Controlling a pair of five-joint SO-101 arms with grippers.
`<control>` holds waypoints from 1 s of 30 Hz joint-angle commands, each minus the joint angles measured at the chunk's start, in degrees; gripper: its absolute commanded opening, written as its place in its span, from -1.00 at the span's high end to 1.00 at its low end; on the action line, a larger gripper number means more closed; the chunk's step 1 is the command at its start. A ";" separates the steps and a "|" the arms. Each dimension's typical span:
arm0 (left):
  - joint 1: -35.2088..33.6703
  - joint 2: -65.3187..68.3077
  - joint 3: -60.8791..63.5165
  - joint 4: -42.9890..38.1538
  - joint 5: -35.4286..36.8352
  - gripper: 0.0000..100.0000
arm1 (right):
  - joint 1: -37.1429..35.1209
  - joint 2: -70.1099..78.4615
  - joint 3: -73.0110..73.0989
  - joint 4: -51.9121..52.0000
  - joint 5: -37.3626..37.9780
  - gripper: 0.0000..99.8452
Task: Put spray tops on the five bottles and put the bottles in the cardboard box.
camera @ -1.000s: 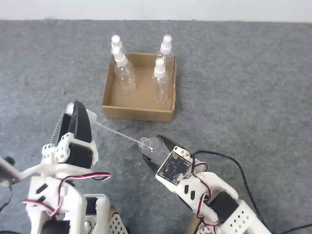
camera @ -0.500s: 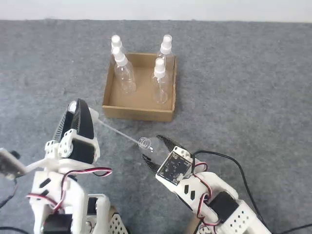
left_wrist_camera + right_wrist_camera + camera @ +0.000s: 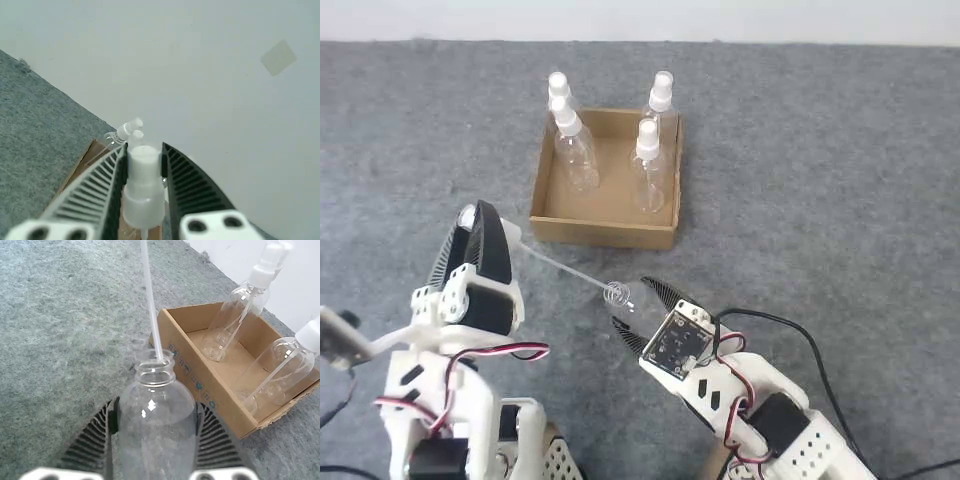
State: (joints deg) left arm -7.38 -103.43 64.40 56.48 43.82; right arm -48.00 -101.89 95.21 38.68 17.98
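My left gripper is shut on a white spray top, which sits upright between its ribbed black fingers. The top's thin clear tube slants across to the mouth of a clear, open bottle. My right gripper is shut on that bottle around its body. In the right wrist view the tube dips into the bottle's neck. The cardboard box stands farther back and holds several capped spray bottles.
Grey carpet covers the table all around the box. A black cable runs along the right arm's base. A pale wall lies behind the box in both wrist views.
The left arm's wrist shifted slightly while the spray top's tube stayed at the bottle's mouth. The right arm and bottle have not moved.
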 commanded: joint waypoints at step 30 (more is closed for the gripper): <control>0.09 -1.32 -0.31 1.23 -2.99 0.98 | -0.40 -1.10 1.23 1.80 0.79 0.97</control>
State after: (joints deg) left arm -7.82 -103.43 64.40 57.54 41.45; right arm -48.00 -101.89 95.21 40.26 17.98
